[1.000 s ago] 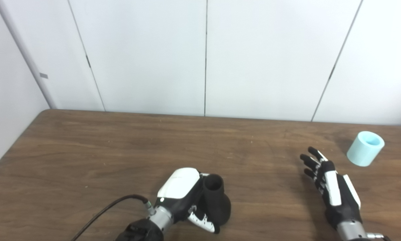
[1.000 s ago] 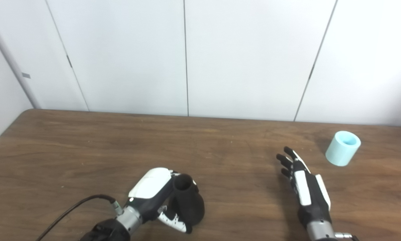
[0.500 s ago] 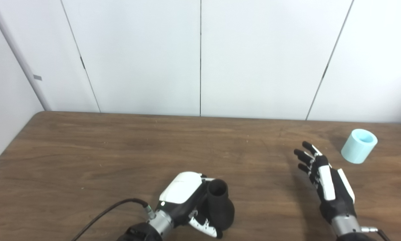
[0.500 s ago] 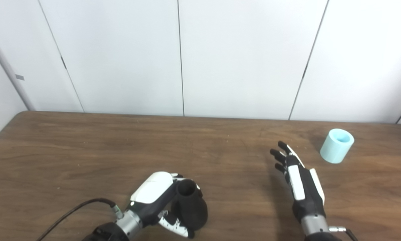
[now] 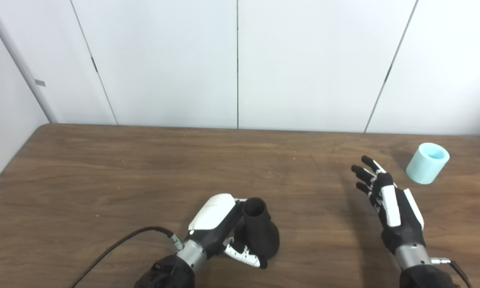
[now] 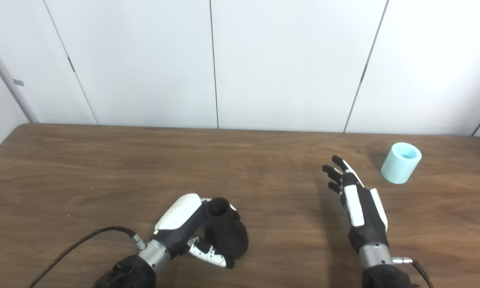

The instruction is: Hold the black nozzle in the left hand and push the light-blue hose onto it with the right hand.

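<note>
The black nozzle (image 5: 260, 234) is stood on the bench (image 5: 103, 180) near its front edge, mouth upward, and is clasped by the left hand (image 5: 223, 228), whose fingers are wrapped around its flared base. The light-blue hose (image 5: 427, 163), a short tube, is seen at the far right of the bench, well apart from the right hand (image 5: 392, 208), which is held empty with fingers spread. The hose could be knocked over or rolled off by a clumsy reach.

No readable text, labels, or numbers anywhere
</note>
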`<state>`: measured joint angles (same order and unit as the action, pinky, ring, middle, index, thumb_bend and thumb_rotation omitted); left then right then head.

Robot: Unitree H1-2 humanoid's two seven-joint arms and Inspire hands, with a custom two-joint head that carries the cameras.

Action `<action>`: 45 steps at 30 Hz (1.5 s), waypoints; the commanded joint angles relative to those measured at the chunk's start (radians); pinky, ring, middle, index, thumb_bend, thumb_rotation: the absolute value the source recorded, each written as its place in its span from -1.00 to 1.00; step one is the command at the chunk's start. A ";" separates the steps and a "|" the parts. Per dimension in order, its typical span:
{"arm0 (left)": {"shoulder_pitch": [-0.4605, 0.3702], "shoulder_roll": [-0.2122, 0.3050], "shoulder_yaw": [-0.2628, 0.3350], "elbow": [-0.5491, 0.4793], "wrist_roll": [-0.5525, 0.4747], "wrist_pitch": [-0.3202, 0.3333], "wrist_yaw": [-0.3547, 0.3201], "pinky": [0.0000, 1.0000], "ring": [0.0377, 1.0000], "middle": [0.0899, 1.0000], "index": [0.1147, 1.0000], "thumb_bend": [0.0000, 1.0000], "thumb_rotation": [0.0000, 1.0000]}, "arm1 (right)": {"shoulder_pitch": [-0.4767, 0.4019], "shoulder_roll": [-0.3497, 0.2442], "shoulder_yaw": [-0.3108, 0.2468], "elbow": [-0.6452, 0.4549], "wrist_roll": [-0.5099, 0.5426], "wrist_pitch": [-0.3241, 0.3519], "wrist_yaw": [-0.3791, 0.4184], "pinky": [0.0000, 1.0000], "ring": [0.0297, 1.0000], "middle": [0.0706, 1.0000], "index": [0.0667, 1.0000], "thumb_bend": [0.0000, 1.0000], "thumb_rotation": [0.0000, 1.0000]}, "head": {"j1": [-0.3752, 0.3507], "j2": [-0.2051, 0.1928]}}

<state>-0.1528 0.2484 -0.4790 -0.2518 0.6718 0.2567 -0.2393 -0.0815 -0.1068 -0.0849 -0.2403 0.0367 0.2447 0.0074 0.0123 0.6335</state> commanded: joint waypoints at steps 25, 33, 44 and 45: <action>0.042 0.100 -0.144 0.044 0.067 -0.008 -0.165 0.72 0.18 -0.13 -0.16 0.05 -1.00 | -0.224 -0.292 -0.069 -0.088 -0.234 0.085 0.006 0.44 0.61 0.59 0.61 0.31 0.18 | -0.074 -0.015; 0.036 0.117 -0.147 0.061 0.047 -0.014 -0.169 0.74 0.19 -0.13 -0.16 0.05 -1.00 | -0.270 -0.387 -0.055 -0.044 -0.298 0.100 0.034 0.46 0.63 0.58 0.61 0.43 0.04 | -0.117 -0.022; 0.040 0.137 -0.131 0.065 0.032 -0.029 -0.150 0.75 0.19 -0.11 -0.18 0.05 -1.00 | -0.388 -0.573 0.071 0.160 -0.485 0.172 0.136 0.54 0.69 0.61 0.62 0.68 -0.17 | -0.219 -0.028; 0.042 0.139 -0.129 0.066 0.031 -0.032 -0.146 0.75 0.19 -0.11 -0.18 0.05 -1.00 | -0.401 -0.581 0.085 0.182 -0.500 0.178 0.143 0.55 0.70 0.62 0.62 0.70 -0.19 | -0.229 -0.029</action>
<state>-0.1934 0.3392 -0.5537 -0.2770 0.7036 0.2159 -0.2545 -0.4122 -0.6432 -0.0027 -0.0602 -0.4267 0.4214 0.1484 -0.2177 0.6044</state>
